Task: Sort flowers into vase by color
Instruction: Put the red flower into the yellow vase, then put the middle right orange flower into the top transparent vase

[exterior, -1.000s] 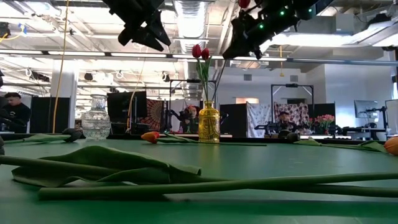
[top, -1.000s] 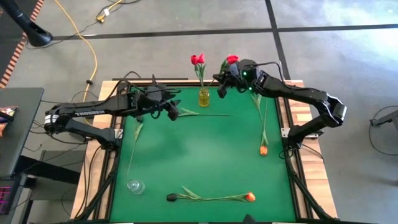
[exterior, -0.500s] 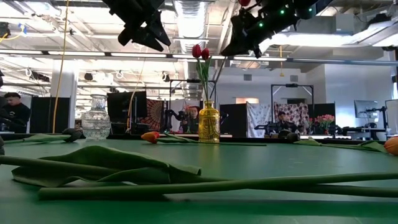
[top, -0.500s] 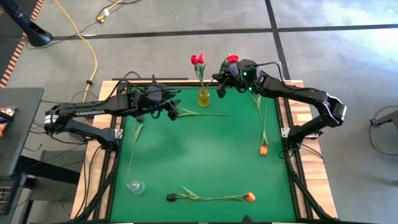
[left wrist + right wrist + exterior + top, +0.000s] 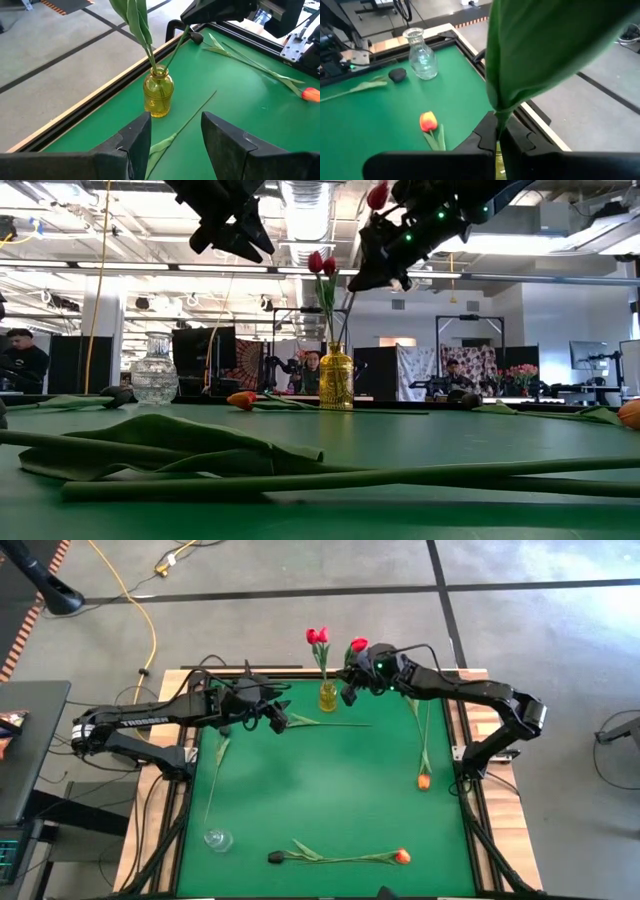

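A yellow glass vase (image 5: 327, 696) (image 5: 336, 377) (image 5: 158, 93) stands near the table's far edge with red tulips (image 5: 317, 636) in it. My right gripper (image 5: 349, 690) (image 5: 372, 272) (image 5: 496, 131) hovers just right of the vase, above its mouth, shut on another red tulip (image 5: 358, 644) (image 5: 377, 195). That tulip's stem slants down into the vase's mouth (image 5: 159, 70). My left gripper (image 5: 273, 719) (image 5: 175, 145) is open, raised left of the vase, over a loose flower stem (image 5: 335, 724). My right gripper pinches the red tulip's stem (image 5: 495, 116) between its two shut fingers, below a broad leaf (image 5: 540, 55). The fingers lie across the stem and come from the table's right. The flower is lifted, tilted, head uppermost, with its lower stem (image 5: 346, 312) reaching the vase's mouth.
A clear glass vase (image 5: 217, 838) (image 5: 422, 60) stands at the near left. Orange tulips lie at the right (image 5: 423, 781) and near edge (image 5: 401, 856), and a dark-headed one (image 5: 277, 857) beside that. Another stem (image 5: 214, 772) lies at the left. People sit in the room beyond.
My right gripper has moved toward the table's left, closer to the yellow vase, carrying the red tulip. The flower's head has shifted left with it and the stem now stands steeper over the vase.
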